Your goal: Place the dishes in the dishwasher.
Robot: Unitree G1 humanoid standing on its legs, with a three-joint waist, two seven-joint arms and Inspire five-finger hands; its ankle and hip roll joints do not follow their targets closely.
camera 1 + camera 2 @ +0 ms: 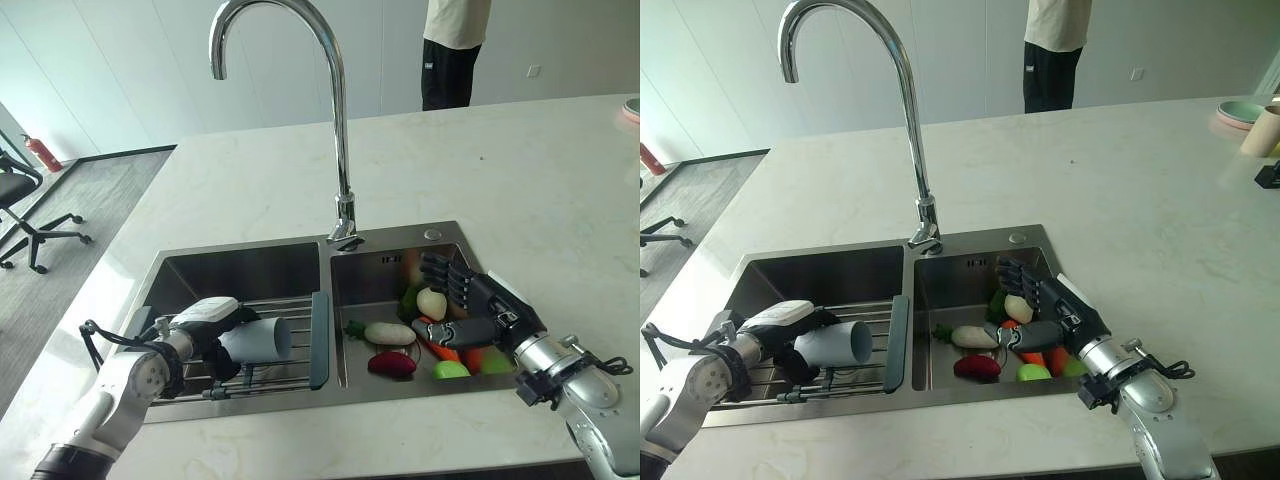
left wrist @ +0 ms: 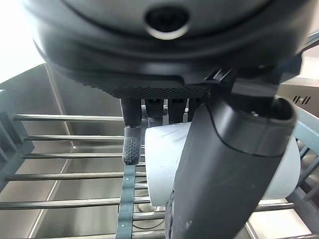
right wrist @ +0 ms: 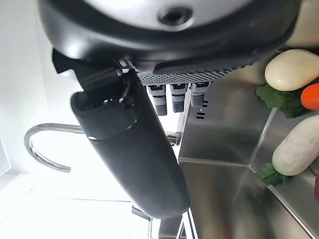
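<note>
**Gripping the cup on the sink rack**

Lying on its side at the lower left of the left eye view, a pale grey cup (image 1: 257, 340) is resting on the wire rack (image 1: 290, 372) that spans the left basin of the steel sink (image 1: 240, 268). The left hand (image 1: 205, 330) is wrapping around it: in the left wrist view the thumb (image 2: 219, 174) is crossing the front of the cup (image 2: 169, 164) while the fingers (image 2: 131, 144) are curling down behind it, so the hand is closed on the cup rather than merely touching it.

At the lower right of the frame, the right hand (image 1: 470, 300) is hovering over the right basin with its fingers spread and holding nothing, just above a heap of toy vegetables (image 1: 415, 340). A tall curved tap (image 1: 335, 120) is rising in the middle of the frame, and a person (image 1: 455, 50) is standing at the top edge, well apart from the sink.

By my reading, the step in hand is the pick-up of the cup. No dishwasher is appearing in these views, so the next move is calling for lifting the cup clear of the rack bars and the rack's dark end piece (image 1: 319, 340), then turning toward wherever the dishwasher is standing. Keeping the grip firm matters, since the smooth cup is being held sideways.
</note>
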